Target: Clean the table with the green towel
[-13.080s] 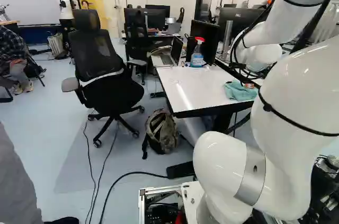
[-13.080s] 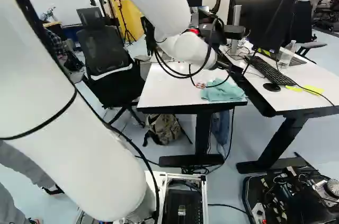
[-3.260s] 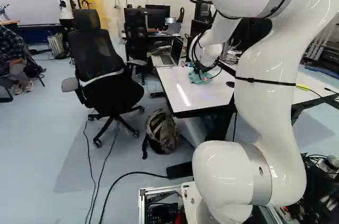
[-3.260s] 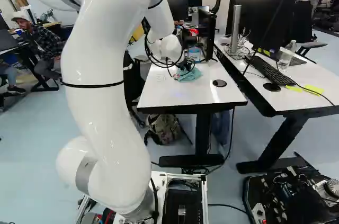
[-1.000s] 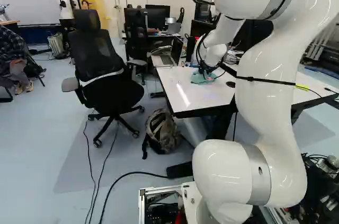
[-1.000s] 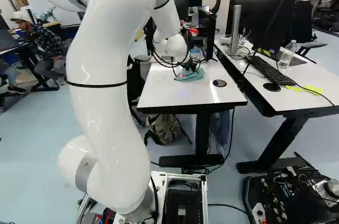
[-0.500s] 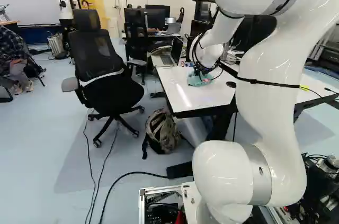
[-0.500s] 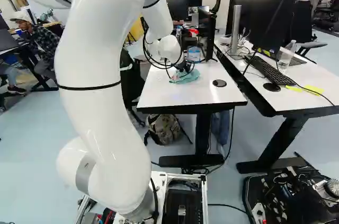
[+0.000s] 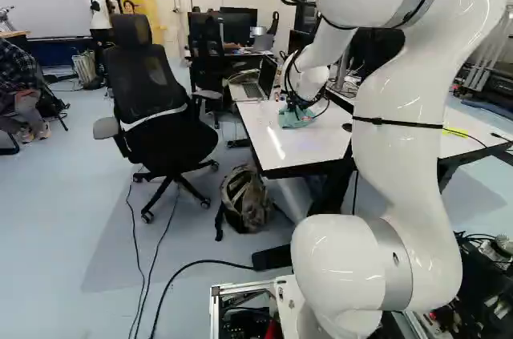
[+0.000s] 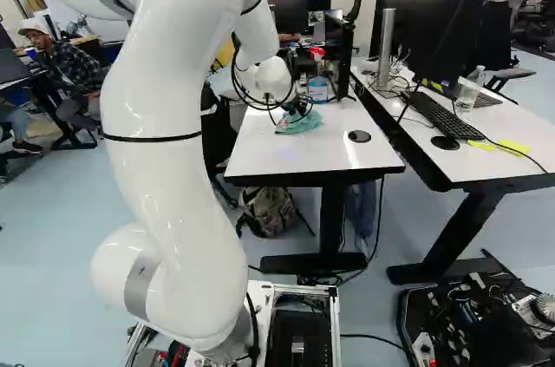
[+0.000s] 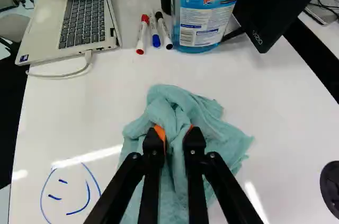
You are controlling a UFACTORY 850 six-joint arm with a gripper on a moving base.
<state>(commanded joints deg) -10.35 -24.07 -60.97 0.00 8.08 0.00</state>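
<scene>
Over the white table (image 10: 260, 150), my gripper (image 10: 299, 109) is low at the green towel (image 10: 299, 124). In the wrist view the gripper (image 11: 174, 134) is shut on a bunched fold of the towel (image 11: 233, 136), orange pads pressing from both sides; the rest spreads out flat around the fingers on the table (image 11: 79, 107). A blue drawn smiley face (image 11: 71, 195) is on the tabletop beside the towel. In the left base view the gripper is mostly hidden behind its cables, over the towel (image 9: 292, 119).
Ahead of the gripper stand a spray bottle (image 11: 204, 17), several markers (image 11: 142, 34) and a laptop (image 11: 79, 17). A monitor (image 11: 275, 1) is beside the bottle. A round black disc (image 11: 331, 188) lies on the table. Another desk (image 10: 512, 137) adjoins at the right.
Over the last second my arm has shifted slightly left in the left base view, carrying the towel over the tabletop. Earlier the towel lay near the table's front right corner. The base has not moved.
</scene>
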